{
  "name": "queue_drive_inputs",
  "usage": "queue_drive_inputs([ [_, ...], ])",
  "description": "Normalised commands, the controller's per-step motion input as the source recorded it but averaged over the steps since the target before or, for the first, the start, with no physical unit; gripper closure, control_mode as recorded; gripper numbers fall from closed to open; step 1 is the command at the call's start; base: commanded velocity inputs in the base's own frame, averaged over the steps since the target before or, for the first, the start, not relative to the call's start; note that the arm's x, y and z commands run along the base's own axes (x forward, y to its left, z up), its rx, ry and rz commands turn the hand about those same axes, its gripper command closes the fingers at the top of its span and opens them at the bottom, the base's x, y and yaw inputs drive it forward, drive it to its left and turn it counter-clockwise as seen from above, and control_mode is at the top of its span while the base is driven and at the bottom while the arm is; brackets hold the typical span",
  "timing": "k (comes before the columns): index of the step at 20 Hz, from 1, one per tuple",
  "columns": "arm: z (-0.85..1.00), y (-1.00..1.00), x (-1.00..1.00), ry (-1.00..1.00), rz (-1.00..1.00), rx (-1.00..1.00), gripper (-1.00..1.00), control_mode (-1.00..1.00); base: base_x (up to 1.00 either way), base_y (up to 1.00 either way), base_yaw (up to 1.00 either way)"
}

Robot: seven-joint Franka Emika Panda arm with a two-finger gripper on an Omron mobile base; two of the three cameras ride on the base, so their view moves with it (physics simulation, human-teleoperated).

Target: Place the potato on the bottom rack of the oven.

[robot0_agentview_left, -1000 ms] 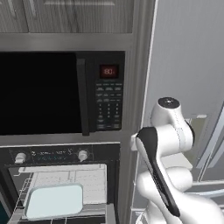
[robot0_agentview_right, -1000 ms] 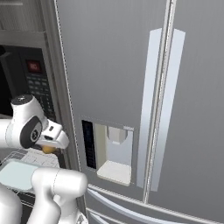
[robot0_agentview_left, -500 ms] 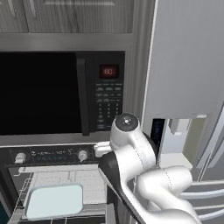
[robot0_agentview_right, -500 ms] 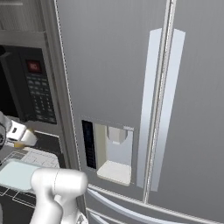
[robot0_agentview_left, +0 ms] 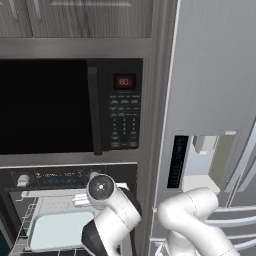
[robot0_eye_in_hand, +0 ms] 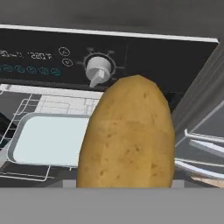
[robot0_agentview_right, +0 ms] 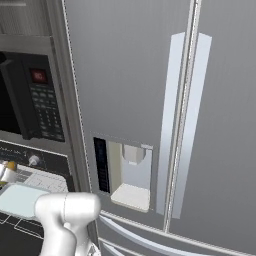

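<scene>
Pinching the potato [robot0_eye_in_hand: 127, 135] in the gripper [robot0_eye_in_hand: 127, 186], upright and close before the hand camera, with the fingers themselves hidden behind it. Hovering in front of the open oven [robot0_eye_in_hand: 52, 61], just below the control strip and its round silver knob [robot0_eye_in_hand: 98, 70]. Lying beyond, a pale blue-grey tray [robot0_eye_in_hand: 48, 138] on a wire rack [robot0_eye_in_hand: 26, 105] inside the cavity; which rack level, hard telling. Sitting above, the black microwave [robot0_agentview_left: 70, 107]; standing beside, the grey refrigerator [robot0_agentview_right: 150, 100].
</scene>
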Motion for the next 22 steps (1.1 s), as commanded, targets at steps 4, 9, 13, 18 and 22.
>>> queue_drive_inputs([
  [4, -0.74, 1.0, 0.02, 0.12, 0.1, -0.06, 1.0, -1.0, 0.0, 0.0, 0.0],
  [9, -0.76, 1.0, 0.1, 0.21, 0.07, 0.0, 1.0, -1.0, 0.0, 0.0, 0.0],
  [13, -0.68, 0.7, 0.38, 0.1, 0.0, -0.01, 1.0, -1.0, 0.0, 0.0, 0.0],
  [18, -0.67, 0.54, 0.38, 0.0, -0.02, -0.05, 1.0, -1.0, 0.0, 0.0, 0.0],
  [22, -0.49, 0.29, 0.41, 0.01, -0.06, -0.02, 1.0, -1.0, 0.0, 0.0, 0.0],
])
